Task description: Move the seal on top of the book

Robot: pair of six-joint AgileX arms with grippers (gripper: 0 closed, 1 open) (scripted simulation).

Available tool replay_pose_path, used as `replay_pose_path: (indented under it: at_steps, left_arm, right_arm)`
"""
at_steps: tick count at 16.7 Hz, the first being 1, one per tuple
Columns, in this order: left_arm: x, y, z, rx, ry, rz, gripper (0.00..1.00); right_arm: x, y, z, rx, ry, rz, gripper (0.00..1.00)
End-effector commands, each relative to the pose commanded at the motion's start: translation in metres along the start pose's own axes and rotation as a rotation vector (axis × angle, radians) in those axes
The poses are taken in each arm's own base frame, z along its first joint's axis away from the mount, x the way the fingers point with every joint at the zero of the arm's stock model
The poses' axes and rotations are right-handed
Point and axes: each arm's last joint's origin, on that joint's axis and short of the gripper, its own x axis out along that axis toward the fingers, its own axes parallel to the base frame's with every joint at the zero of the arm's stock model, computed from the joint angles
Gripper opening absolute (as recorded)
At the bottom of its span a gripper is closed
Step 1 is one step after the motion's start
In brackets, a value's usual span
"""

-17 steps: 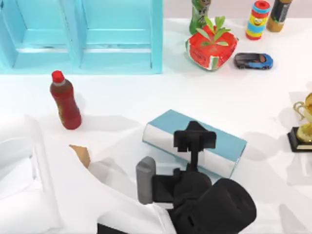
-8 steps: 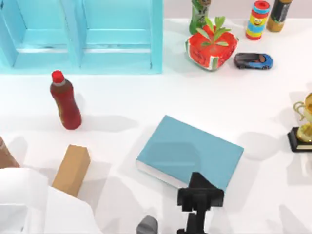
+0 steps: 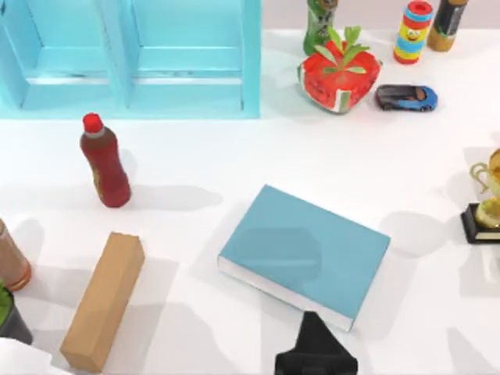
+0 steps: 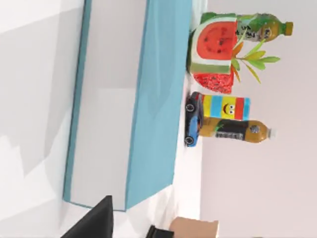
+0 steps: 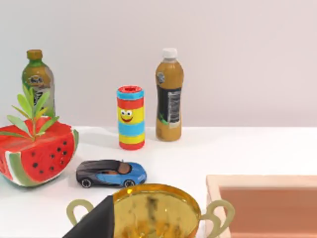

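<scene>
The book (image 3: 305, 254) lay flat near the middle of the table, teal cover up, turned at an angle with its white page edges facing the near side. The seal (image 3: 11, 262), a small brown upright piece, stood at the table's left edge, partly cut off in the top view and well apart from the book. Between them a long tan box (image 3: 103, 301) lay on the near left, and a red bottle (image 3: 104, 160) stood farther back.

The left gripper (image 3: 314, 353) hung just beyond the book's near edge, at the bottom of the top view. Whether it was open or closed, and whether it held anything, could not be told. Its wrist camera looked along the book (image 4: 153, 99) toward the watermelon-shaped planter (image 4: 213, 49).

The right gripper (image 5: 94, 223) sat by the gold trophy (image 5: 156, 210) at the table's right side, with a toy car (image 5: 111, 172) beyond it; how far open it was could not be told either.

A turquoise shelf unit (image 3: 133, 55) stood at the far left.
</scene>
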Motion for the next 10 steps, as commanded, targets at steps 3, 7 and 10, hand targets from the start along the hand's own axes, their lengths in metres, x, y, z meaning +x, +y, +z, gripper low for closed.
replay_pose_path:
  at_steps: [3, 7, 10]
  left_arm:
    - [-0.001, 0.0, 0.0, 0.0, 0.001, -0.002, 1.0]
    - [0.002, -0.001, 0.001, 0.004, -0.006, 0.003, 1.0]
    - [0.009, -0.02, 0.002, 0.0, -0.017, 0.029, 1.0]
  right_arm:
    - [0.0, 0.0, 0.0, 0.0, 0.0, 0.0, 1.0]
    - [0.0, 0.0, 0.0, 0.0, 0.0, 0.0, 1.0]
    - [0.0, 0.0, 0.0, 0.0, 0.0, 0.0, 1.0]
